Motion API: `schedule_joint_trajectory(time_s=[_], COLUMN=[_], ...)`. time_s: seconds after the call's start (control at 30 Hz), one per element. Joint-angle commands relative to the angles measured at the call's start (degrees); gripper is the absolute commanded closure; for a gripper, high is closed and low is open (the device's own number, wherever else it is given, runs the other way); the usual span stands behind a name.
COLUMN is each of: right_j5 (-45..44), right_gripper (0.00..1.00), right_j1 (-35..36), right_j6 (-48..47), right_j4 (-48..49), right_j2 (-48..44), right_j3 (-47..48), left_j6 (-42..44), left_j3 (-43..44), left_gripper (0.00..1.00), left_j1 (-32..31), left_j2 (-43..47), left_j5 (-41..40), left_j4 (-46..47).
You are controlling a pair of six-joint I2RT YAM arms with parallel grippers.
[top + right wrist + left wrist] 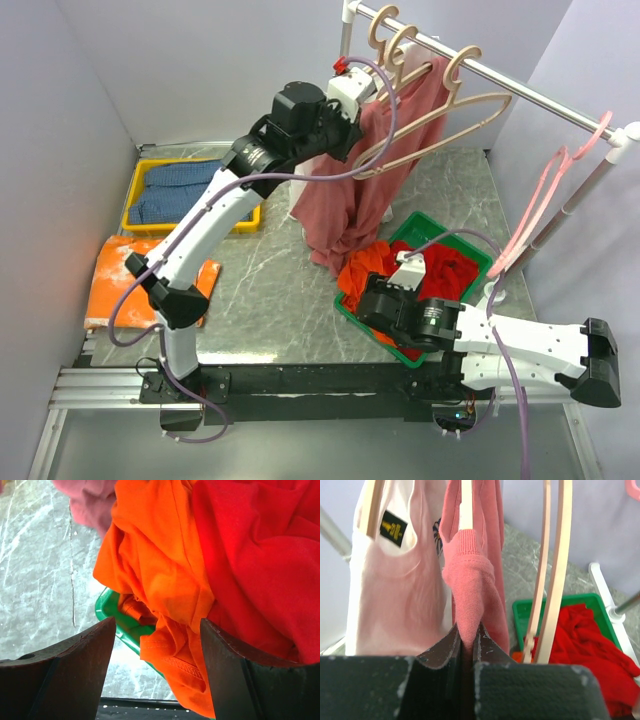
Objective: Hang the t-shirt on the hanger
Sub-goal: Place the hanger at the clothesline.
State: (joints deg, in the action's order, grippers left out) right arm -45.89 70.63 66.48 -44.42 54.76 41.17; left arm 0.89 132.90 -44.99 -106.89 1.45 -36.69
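Note:
The dusty-rose t-shirt (345,195) hangs from the rail, its hem reaching the table. Up at the rack, my left gripper (368,100) is shut on a fold of the t-shirt (470,595) just below the collar, and the fabric runs up out of the jaws. One arm of the wooden hanger (466,505) sits inside the collar; its hook (404,42) is on the rail. My right gripper (405,272) stays low over the green bin. Its fingers (75,670) stand open, nothing pinched, with an orange garment (160,570) hanging between them.
A white t-shirt (395,580) hangs on another wooden hanger to the left, and an empty wooden hanger (552,570) to the right. The green bin (425,228) holds red and orange garments. A yellow bin (190,195) with blue cloth stands far left. A pink plastic hanger (560,190) hangs at the rail's right end.

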Motion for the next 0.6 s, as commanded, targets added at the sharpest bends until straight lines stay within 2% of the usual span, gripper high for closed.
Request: schedule_joint_trajectory(time_s=[0.0,0.57], right_j5=[-1.75,-2.27], right_gripper=[0.24,0.25], right_j1=[0.3,0.82], right_j6=[2.34,4.01], right_j4=[1.18,0.13], right_j2=[-1.67,-3.44], right_j3=[-0.82,-1.97], left_j6=[0.96,1.93], left_j3=[4.38,7.37], left_gripper=[0.99,0.98], left_j1=[-0.18,-0.27], left_j2=[-2.34,-5.78], left_j5=[1.09,0.83], left_j4=[10.85,16.83])
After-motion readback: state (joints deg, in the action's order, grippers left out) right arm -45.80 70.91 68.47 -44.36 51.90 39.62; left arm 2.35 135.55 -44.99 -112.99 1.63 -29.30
